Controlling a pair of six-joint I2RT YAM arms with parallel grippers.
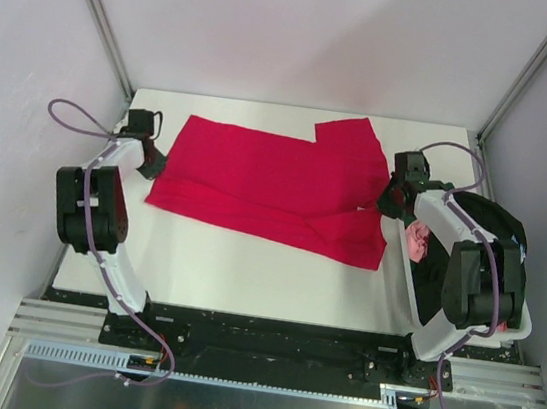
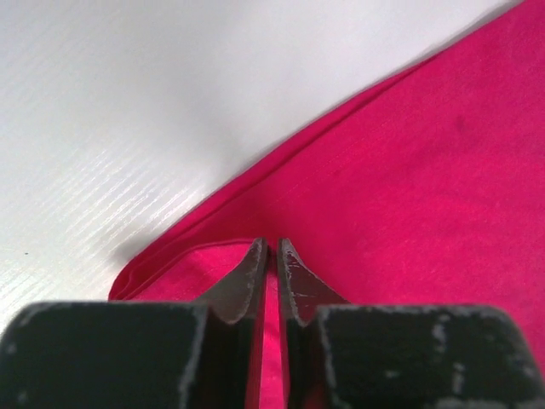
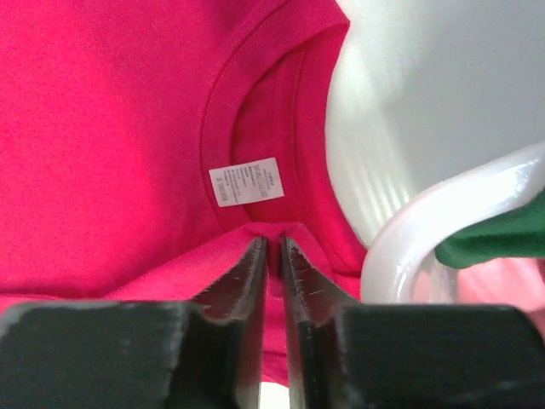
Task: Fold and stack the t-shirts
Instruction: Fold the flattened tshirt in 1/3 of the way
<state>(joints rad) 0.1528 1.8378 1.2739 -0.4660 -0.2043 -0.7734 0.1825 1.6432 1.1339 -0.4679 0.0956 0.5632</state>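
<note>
A red t-shirt (image 1: 276, 185) lies across the white table (image 1: 235, 270), partly folded, one sleeve sticking out at the back right. My left gripper (image 1: 151, 161) is shut on the shirt's left edge; in the left wrist view the jaws (image 2: 272, 249) pinch red cloth (image 2: 409, 170) near its folded hem. My right gripper (image 1: 391, 202) is shut on the shirt's right edge; the right wrist view shows the jaws (image 3: 274, 245) pinching a fold beside the collar and its white label (image 3: 246, 181).
A white basket (image 1: 510, 326) stands at the right with pink cloth (image 1: 417, 239) in it; its rim (image 3: 409, 247) and green cloth (image 3: 502, 239) show in the right wrist view. Grey walls and metal frame posts surround the table.
</note>
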